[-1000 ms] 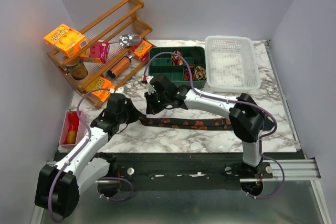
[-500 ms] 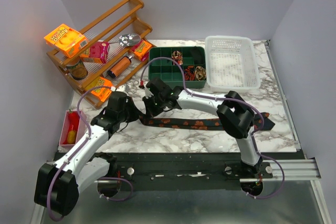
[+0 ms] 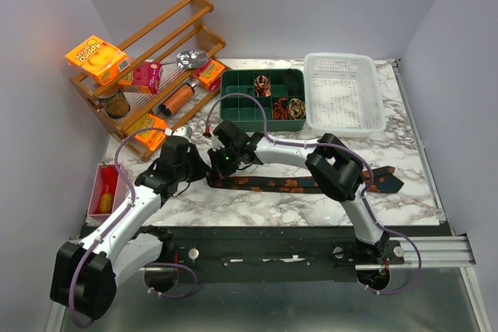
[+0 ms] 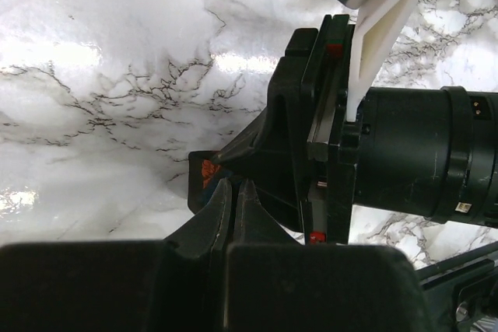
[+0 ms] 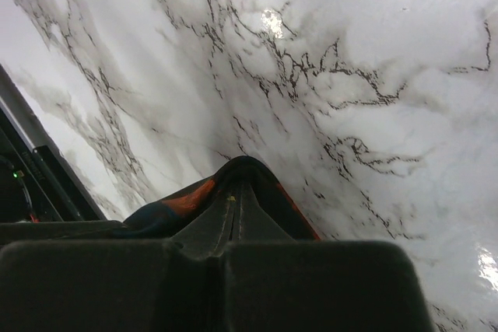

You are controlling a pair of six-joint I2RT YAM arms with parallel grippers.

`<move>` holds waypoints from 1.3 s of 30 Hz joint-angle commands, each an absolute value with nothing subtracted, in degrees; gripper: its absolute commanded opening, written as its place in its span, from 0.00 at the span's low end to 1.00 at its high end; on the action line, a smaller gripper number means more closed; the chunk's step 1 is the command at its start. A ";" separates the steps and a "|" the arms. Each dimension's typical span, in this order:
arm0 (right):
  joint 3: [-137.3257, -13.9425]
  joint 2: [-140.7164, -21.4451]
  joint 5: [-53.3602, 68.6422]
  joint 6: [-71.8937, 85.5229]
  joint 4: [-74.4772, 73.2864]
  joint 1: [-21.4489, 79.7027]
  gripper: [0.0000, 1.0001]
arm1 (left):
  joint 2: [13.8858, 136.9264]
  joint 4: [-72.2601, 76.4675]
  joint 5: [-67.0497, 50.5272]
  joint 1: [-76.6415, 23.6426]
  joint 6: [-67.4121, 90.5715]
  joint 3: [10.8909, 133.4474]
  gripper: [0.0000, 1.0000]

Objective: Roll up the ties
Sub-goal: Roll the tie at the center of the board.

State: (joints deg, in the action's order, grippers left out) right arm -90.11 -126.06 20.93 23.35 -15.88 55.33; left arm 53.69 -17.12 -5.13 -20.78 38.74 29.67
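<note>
- The left gripper [image 4: 233,186] sits in front of the green tray [image 3: 233,83], off its left corner. Its jaws are clenched, as far as I can tell on the very tip of the tie [image 3: 296,184], where a scrap of red shows beside the fingers.
- The right gripper [image 5: 233,192] is just beside it, also in front of the tray's left corner. It is clamped on a small raised fold of the same end, so both arms crowd one spot.
- My read is that the roll is only starting, with nothing wound yet. The first turn should be small and tight, and one gripper should pin the end while the other turns it over.
- The two sets of fingers nearly touch, so short wrist moves look safer than big swings.
- The rest of the tie lies flat on the marble table [image 3: 405,153] in front of the tray, running right past the tray's right end. The roll should travel straight along that line, or the coil will cone.
- The wide end, farthest right of the tray, lies free, so pulling hard would drag the whole strip.
- Coiled ties [image 3: 263,83] already in the tray show the size to aim for.
</note>
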 commanded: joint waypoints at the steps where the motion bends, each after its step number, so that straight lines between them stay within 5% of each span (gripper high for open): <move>1: -90.44 -128.93 22.06 24.61 -14.68 55.20 0.01 | 53.70 -16.61 -4.31 -21.27 38.58 30.41 0.00; 17: -95.10 -119.97 11.70 23.82 -30.31 54.76 0.03 | 53.79 -21.36 -0.44 -22.23 37.18 32.25 0.00; 35: -84.20 -112.32 4.57 21.45 -31.73 52.12 0.03 | 64.42 -17.85 7.64 -33.92 41.31 35.07 0.00; 39: -83.41 -112.67 4.83 21.27 -31.73 52.03 0.03 | 67.14 -16.26 8.43 -35.59 42.71 35.33 0.07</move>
State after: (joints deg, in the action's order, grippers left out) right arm -84.53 -113.97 6.57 22.28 -30.15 52.14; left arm 65.25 -18.76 5.23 -34.15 40.42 33.45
